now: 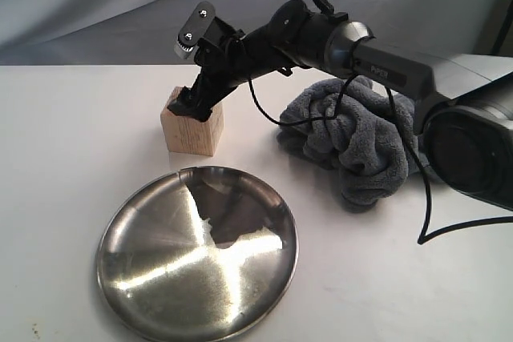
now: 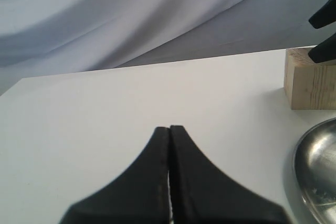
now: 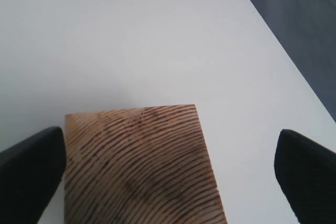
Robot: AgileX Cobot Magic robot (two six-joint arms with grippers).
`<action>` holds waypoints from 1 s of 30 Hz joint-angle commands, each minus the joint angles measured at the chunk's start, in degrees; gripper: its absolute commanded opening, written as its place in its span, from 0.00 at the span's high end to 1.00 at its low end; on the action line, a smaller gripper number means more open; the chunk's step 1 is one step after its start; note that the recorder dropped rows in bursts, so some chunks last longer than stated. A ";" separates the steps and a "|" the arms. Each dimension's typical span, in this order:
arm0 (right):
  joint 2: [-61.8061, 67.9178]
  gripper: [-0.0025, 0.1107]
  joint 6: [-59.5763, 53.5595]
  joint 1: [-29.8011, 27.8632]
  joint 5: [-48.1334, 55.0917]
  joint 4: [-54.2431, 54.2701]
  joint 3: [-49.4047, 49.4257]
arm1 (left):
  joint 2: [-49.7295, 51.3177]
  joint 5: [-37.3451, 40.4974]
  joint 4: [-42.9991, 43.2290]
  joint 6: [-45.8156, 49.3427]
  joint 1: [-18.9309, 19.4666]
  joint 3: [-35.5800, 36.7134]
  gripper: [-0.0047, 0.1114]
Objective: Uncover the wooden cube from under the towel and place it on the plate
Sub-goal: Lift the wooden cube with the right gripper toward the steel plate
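Exterior view: right arm stretched across the middle, right gripper (image 1: 192, 103) down at the top face of the wooden cube (image 1: 192, 130). Cube bare on the white table (image 1: 72, 134), no cloth on it, so the uncover step looks done. Towel (image 1: 353, 138) bunched in a heap back along the arm from the gripper, well apart from the cube; lying there keeps the grab lane open. Plate (image 1: 152, 278) just beside the cube, on the camera side of the gripper, nothing in it. Short hop for the transfer, by my read. "PIPER" marking (image 1: 378, 72) readable on the forearm casing; no other legible text.

Left wrist view: left gripper (image 2: 169, 129) with fingers pressed together, holding nothing, hovering over bare table. Cube (image 2: 312, 85) and plate rim (image 2: 315, 156) ahead and off to one side of it. Right gripper's black tips (image 2: 326, 50) visible at the cube top. Looks parked clear to avoid a clash.

Right wrist view: looking at a slant down on the end grain of the cube (image 3: 142, 166), sitting between the fingers (image 3: 31, 174). Jaws spread wider than the block: one finger just beside a cube edge, the other well clear, so off-centre. Not clamped yet. Cannot tell contact at the nearer finger. Next move, as a guess: close, and expect the block to slide towards centre before the grip bites. No writing here.
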 commanded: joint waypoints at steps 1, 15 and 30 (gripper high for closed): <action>-0.32 0.05 0.01 -0.39 0.02 0.63 -0.34 | -0.24 0.04 -0.29 -0.14 -0.07 0.09 0.96; 0.35 0.05 -0.32 -0.39 0.43 -0.47 -0.34 | -0.24 0.04 -0.29 -0.01 -0.07 0.09 0.96; 4.25 0.09 -0.82 -0.39 -0.42 0.09 -0.34 | -0.24 0.04 -0.29 -0.01 -0.07 0.09 0.96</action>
